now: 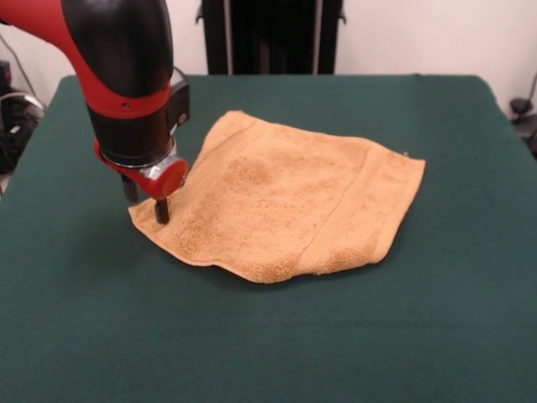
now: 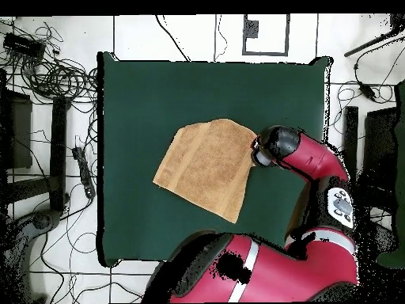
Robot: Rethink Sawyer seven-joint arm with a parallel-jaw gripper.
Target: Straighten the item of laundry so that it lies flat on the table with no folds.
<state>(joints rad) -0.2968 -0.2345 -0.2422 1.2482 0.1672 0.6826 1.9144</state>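
The mustard towel [image 1: 285, 197] lies near the middle of the dark green table [image 1: 277, 344]. It looks doubled over, with a thick rounded edge at its near side and a woven band running across its right part. My gripper [image 1: 145, 201] points straight down at the towel's left corner. Its two dark fingers stand apart: one fingertip [image 1: 161, 210] is on the corner and the other is just off the cloth to the left. In the overhead view the towel [image 2: 207, 166] shows as a tilted rectangle, and the arm's wrist [image 2: 277, 146] covers the gripper at the towel's right corner.
The robot's red arm [image 1: 117, 59] comes down from the upper left in the front view. Cables and stands [image 2: 55, 79] lie on the floor around the table. The black pedestal [image 1: 273, 34] stands behind the table's far edge.
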